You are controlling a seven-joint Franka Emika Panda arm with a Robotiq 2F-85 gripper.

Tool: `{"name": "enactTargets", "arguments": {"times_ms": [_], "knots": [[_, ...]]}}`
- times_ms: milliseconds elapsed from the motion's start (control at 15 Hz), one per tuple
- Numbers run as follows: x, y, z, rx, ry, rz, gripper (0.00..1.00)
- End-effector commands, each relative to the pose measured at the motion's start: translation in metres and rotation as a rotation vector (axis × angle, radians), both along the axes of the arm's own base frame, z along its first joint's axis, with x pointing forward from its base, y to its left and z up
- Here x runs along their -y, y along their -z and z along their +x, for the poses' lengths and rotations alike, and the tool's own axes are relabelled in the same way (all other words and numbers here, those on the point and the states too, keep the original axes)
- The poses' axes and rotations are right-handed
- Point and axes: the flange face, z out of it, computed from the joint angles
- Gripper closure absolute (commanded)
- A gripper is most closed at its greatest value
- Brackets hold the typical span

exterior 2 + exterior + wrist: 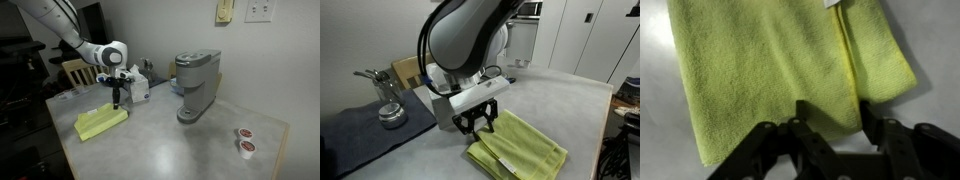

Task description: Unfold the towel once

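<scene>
Towel [770,70]: lime yellow-green cloth, folded, lying flat on the table [180,145], directly beneath the claw [834,110].

Claw: black, two fingers [800,115] standing apart, nothing held. In the wrist view a strip of towel shows in the gap between them. The fingers are poised over the towel's near edge, beside a fold line running lengthwise down the cloth. Whether the tips touch the fabric cannot be told.

Tag [837,3]: small, white, at the towel's far edge, on the fold line.

Arm: white and grey, reaching down to the towel's end in both exterior views, claw [480,128] pointing downward.

White box [140,90]: just behind the claw, near the towel, smaller than it.

Mat [370,125]: dark grey, beside the towel, apart from it. It carries a round metal vessel [390,112].

Coffee maker [195,85]: grey, upright, well apart from the towel.

Coffee pods [245,132]: two, near the table's far corner.

Chair [72,70]: wooden, behind the table.
</scene>
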Motion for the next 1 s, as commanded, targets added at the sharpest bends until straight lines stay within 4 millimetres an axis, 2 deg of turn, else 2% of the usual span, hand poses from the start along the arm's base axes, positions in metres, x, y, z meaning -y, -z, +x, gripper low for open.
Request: {"name": "enactTargets", "arguments": {"times_ms": [0,200,467,533,667,933], "knots": [[0.003,-0.001,0.0,-0.016,-0.003,-0.024,0.72],[0.003,-0.002,0.0,-0.017,-0.005,-0.027,0.93],[0.003,-0.003,0.0,-0.021,-0.007,-0.032,0.99],[0.004,-0.004,-0.001,-0.023,-0.008,-0.037,0.95],[0.005,-0.007,-0.002,-0.022,-0.01,-0.05,0.99],[0.01,-0.018,-0.005,-0.015,-0.021,-0.049,0.99]]}}
